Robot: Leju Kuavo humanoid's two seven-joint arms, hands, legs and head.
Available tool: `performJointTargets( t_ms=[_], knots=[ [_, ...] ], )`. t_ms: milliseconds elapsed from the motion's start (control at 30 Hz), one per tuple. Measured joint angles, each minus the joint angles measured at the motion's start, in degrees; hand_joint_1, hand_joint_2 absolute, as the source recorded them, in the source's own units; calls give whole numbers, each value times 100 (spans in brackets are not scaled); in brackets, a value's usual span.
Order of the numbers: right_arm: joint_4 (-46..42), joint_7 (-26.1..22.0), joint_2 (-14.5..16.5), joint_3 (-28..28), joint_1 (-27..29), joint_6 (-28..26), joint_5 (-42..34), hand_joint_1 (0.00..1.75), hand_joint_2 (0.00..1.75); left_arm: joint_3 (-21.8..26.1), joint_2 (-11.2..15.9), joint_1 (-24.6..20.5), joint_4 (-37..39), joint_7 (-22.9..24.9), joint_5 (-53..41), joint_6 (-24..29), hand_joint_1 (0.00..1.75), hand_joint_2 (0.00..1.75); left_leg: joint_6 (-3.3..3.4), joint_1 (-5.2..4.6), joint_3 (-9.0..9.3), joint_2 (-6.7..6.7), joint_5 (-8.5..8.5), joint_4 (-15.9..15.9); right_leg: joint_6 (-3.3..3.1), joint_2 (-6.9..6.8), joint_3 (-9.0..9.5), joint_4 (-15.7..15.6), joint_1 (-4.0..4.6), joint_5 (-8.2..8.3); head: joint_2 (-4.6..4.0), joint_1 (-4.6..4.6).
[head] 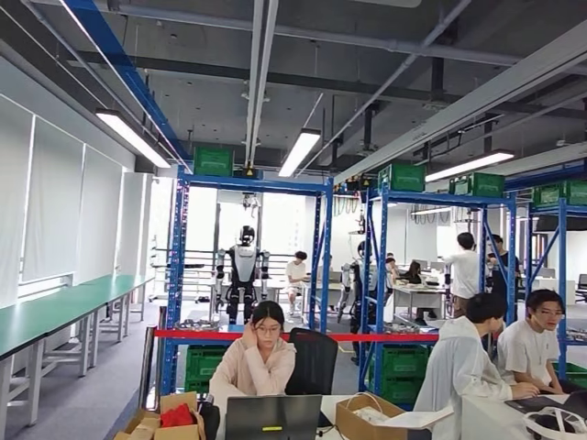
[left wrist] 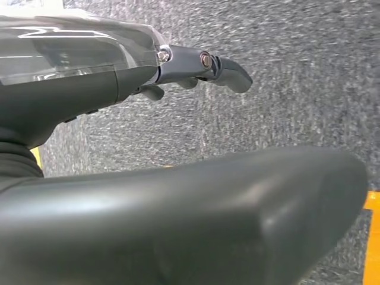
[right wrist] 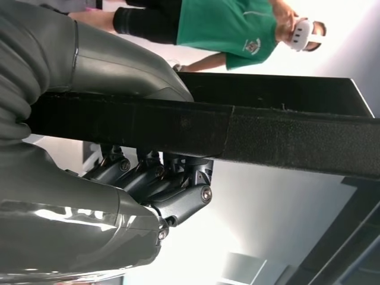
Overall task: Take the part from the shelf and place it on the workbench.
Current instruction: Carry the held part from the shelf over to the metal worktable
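Right wrist: hand (right wrist: 148, 178) gripping black part (right wrist: 251, 133)

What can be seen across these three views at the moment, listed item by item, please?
Shelving racks: at least three, blue, across the hall.
Crates: several, green, on rack tops and bottom shelves.
Humanoid robots: two, silver and black, behind the left and middle racks.
Barrier tape: one, red, across the rack fronts.
Workbenches: a row, green-topped, along the left wall.
Cardboard boxes: two, brown, on the near desk.
Laptop: one, grey, near desk.
People: several, seated and standing.
Flat part: one, black, in the right hand.
Floor: grey, yellow-lined, below the left hand.
Left hand: grey, holds nothing.
Right hand: grey, grips the flat part.
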Motion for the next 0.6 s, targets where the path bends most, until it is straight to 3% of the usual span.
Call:
performJointTargets(
  t_ms=[67, 100, 133, 200, 233, 267, 333, 400, 467, 533, 567, 600],
  knots=[
    [4, -1, -1, -2, 18, -1, -1, 175, 175, 0, 0, -6, 0, 0, -12, -1, 0, 175, 16, -12, 66, -5, -66, 0, 11, 1, -518, 728, -8, -125, 0, -1],
    [13, -3, -1, -4, 25, -2, -2, 175, 175, 0, 0, -5, 0, 0, -22, -1, 0, 175, 16, -19, 115, -12, -106, 0, -2, 2, -671, 840, -4, -28, 0, -1],
    [24, -9, -1, -10, 27, -3, -2, 175, 175, 0, -1, -4, 0, 0, -32, -2, 0, 175, 11, -23, 178, -22, -151, -1, -30, 4, -704, 704, 8, 192, 0, -1],
    [44, -31, -2, -27, 26, -5, -3, 175, 175, 0, -12, -3, 1, 0, -42, -3, 0, 175, -6, -21, 310, -41, -242, -12, -118, 10, -515, -16, 63, 749, 0, 1],
    [55, -43, -2, -33, 24, -6, -2, 175, 175, 0, -23, -8, 1, 0, -43, -4, 0, 175, -21, -15, 356, -49, -275, -24, -170, 12, -408, -337, 98, 933, 1, -2],
    [66, -52, -2, -37, 22, -8, -2, 175, 175, 0, -33, -13, 1, 1, -43, -4, 0, 175, -42, -7, 382, -54, -296, -42, -216, 13, -336, -542, 127, 1013, 3, -4],
    [85, -69, -1, -42, 19, -10, -2, 175, 175, 0, -45, -17, 1, 2, -45, -5, 0, 175, -93, 0, 404, -50, -310, -104, -292, 14, -292, -666, 157, 978, 5, -13],
    [91, -90, 6, -47, 21, -8, -2, 175, 175, 0, -46, -23, 0, 2, -49, -5, 0, 175, -135, -12, 433, -36, -341, -145, -325, 7, -208, -815, 128, 959, 5, -14],
    [101, -108, 23, -50, 20, 2, -1, 175, 175, 0, -44, -37, 0, 1, -52, -4, 0, 175, -160, -24, 297, -28, -482, 142, -338, -9, -81, -966, 90, 956, 4, -13],
    [125, -122, 36, -57, 23, 16, 7, 175, 175, 0, -34, -36, 0, 2, -57, -3, 0, 175, -188, -21, -129, -27, -701, 849, -353, -19, 12, -1001, 84, 904, 3, -13],
    [140, -126, 39, -64, 29, 17, 31, 175, 175, 0, -30, -27, 0, 2, -62, -2, 0, 175, -210, -15, -361, -26, -748, 1171, -354, -16, 58, -1000, 82, 864, 2, -13],
    [156, -127, 39, -70, 36, 13, 72, 175, 175, 0, -27, -15, 0, 2, -66, -2, 0, 175, -235, -5, -517, -25, -690, 1322, -349, -12, 113, -1000, 78, 819, 1, -13]
  ],
)
